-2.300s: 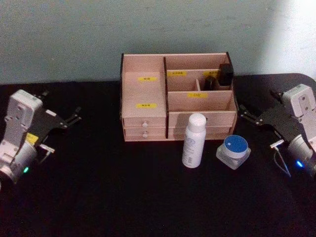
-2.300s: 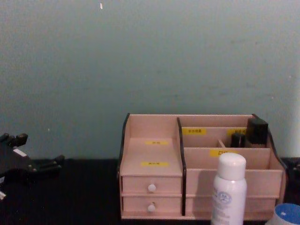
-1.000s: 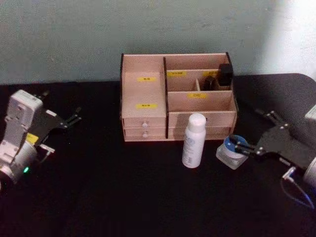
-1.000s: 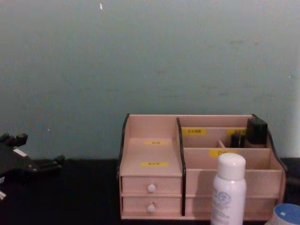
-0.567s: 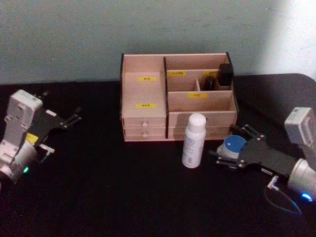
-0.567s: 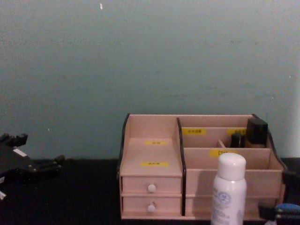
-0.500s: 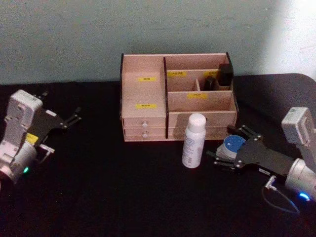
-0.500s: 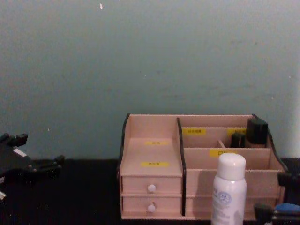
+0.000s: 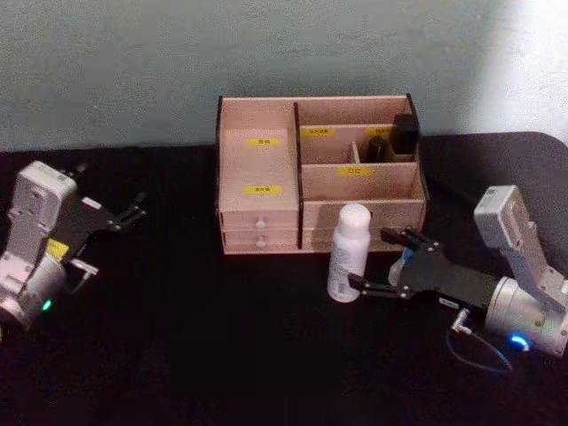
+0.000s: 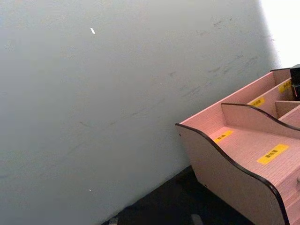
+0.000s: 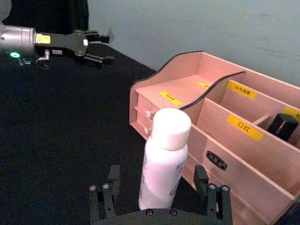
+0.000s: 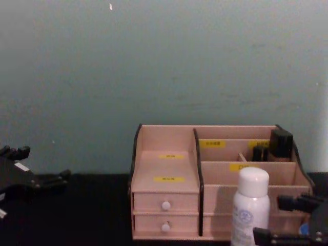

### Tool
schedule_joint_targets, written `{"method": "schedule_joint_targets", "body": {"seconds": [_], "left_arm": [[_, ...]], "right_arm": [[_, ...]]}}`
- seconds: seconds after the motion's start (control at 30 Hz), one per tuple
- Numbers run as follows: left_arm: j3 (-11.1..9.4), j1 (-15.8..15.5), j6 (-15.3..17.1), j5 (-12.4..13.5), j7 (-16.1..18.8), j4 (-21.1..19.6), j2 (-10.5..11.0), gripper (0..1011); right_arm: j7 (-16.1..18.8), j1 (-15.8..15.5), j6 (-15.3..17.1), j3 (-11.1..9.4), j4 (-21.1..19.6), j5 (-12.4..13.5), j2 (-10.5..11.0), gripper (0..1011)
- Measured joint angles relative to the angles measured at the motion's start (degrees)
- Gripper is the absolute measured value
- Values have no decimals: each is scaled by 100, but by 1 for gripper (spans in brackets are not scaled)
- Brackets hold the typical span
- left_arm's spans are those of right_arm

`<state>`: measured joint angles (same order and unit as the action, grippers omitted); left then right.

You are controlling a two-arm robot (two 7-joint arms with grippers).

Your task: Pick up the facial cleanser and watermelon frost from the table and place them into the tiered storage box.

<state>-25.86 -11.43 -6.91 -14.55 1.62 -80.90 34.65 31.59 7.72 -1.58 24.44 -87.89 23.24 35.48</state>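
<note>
Loosely, the right pincer point(image 9: 367, 258) — spread wide — brackets the white bottle point(image 9: 347, 247).

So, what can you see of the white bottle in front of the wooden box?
The white bottle is a slim cylinder with a rounded white cap and a faint round print on its body; it looks like plastic. It stands upright on the black table, just in front of the tiered storage box. The open right gripper flanks it, with no contact that I can see.
</note>
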Motion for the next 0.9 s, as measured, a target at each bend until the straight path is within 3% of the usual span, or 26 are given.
{"method": "schedule_joint_targets", "body": {"seconds": [0.47,0.9], "left_arm": [[0,0,0,0,0,0,0,1001],[0,0,0,0,0,0,0,1001]], "right_arm": [[235,366,33,106,533,0,-377,1003],[292,581,107,144,862,102,-565,1003]]}}
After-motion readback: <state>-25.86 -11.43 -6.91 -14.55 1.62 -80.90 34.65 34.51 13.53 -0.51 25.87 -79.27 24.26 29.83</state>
